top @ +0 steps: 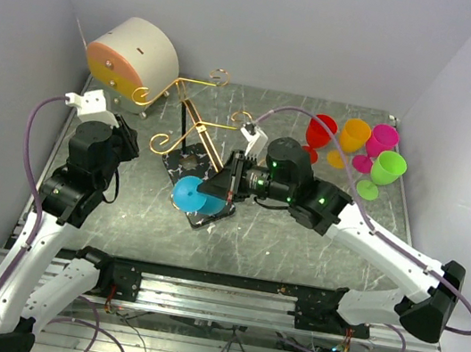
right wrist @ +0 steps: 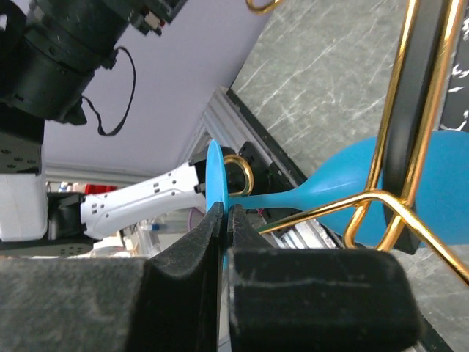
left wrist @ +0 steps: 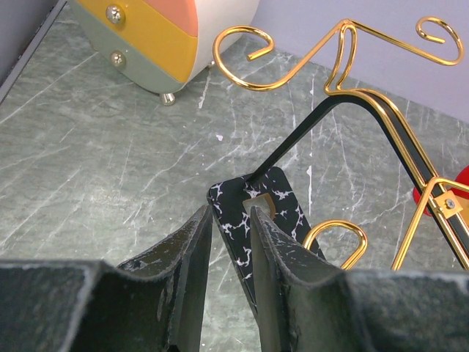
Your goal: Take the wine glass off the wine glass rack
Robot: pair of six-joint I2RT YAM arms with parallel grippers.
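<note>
The wine glass rack is a gold wire stand with a black post on a black white-veined base, at the middle of the table. A blue wine glass is held on its side at the rack's near arm, with its bowl over the base. My right gripper is shut on the rim of the glass's round foot. The stem runs between the gold wires. My left gripper is just left of the rack and empty, with a narrow gap between its fingers. The base lies just beyond its tips.
A round beige drum with an orange face stands at the back left, close to the rack's curled arm ends. Several coloured wine glasses stand at the back right: red, orange, pink and green.
</note>
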